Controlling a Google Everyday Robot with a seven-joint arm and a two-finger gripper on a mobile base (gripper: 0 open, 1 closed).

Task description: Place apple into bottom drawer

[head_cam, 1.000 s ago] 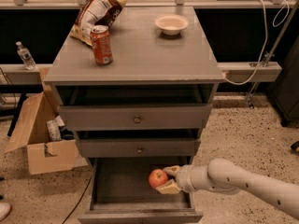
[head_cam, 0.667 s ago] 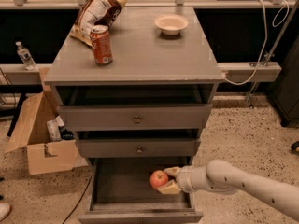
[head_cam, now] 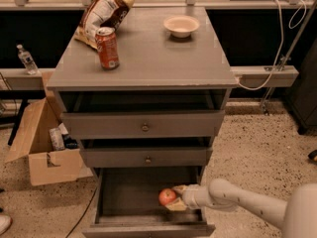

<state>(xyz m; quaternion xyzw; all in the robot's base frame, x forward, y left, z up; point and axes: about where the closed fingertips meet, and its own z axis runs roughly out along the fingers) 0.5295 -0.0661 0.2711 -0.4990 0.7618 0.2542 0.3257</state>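
Observation:
The apple (head_cam: 167, 197) is red-orange and sits low inside the open bottom drawer (head_cam: 126, 200), at the right side of its dark floor. My gripper (head_cam: 174, 198) reaches in from the right on a white arm (head_cam: 237, 201). Its tan fingers (head_cam: 178, 188) close around the apple's right side. I cannot tell whether the apple touches the floor.
On the grey cabinet top (head_cam: 148, 58) stand a red soda can (head_cam: 107, 47), a chip bag (head_cam: 101, 14) and a white bowl (head_cam: 181, 26). The two upper drawers (head_cam: 144, 128) are slightly pulled out. An open cardboard box (head_cam: 44, 155) is on the floor to the left.
My gripper has lowered the apple a little deeper into the bottom drawer. Nothing else has moved.

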